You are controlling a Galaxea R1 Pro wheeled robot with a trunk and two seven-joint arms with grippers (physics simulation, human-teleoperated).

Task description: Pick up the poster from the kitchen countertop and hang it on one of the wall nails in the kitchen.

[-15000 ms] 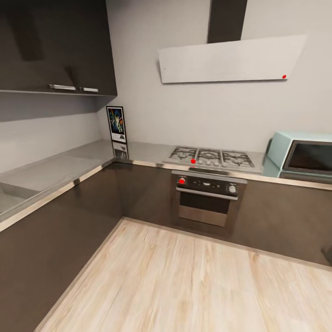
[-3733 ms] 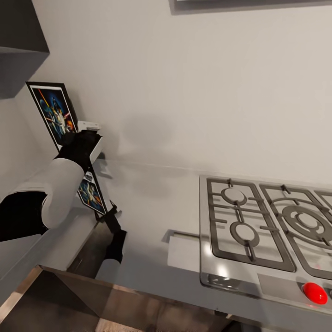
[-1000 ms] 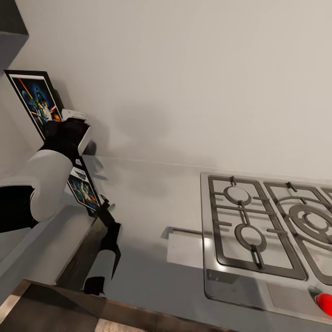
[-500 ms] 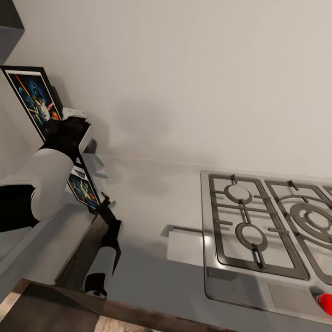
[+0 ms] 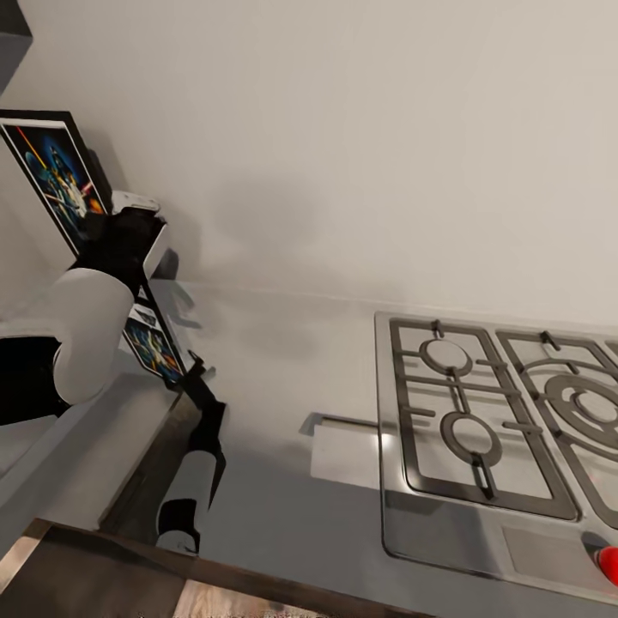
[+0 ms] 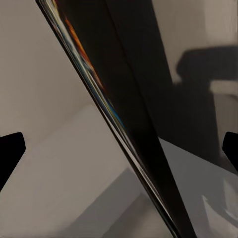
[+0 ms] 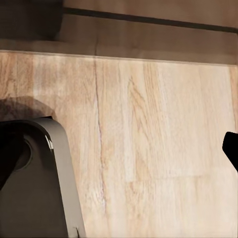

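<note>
At the counter's left corner, the kitchen countertop (image 5: 275,360) carries one gas hob (image 5: 489,429), cut off at right. One poster (image 5: 60,184) stands there, lower part hidden by the left gripper (image 6: 119,148), fingers spread either side. Right gripper (image 7: 119,148): open and empty.

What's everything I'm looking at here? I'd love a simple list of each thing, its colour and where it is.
poster: one, black frame, blue artwork, upright on the countertop at far left, seen edge-on between the left fingers in the left wrist view.
kitchen countertop: one, glossy grey, along the wall.
gas hob: one, steel with dark grates, set in the countertop at right.
red knob: one, at the hob's front corner.
wall: pale grey, behind the countertop.
wooden floor: light wood, in the right wrist view.
left gripper: one, black, at the poster, fingers apart.
right gripper fingertip: black; fingers apart over the floor.
</note>
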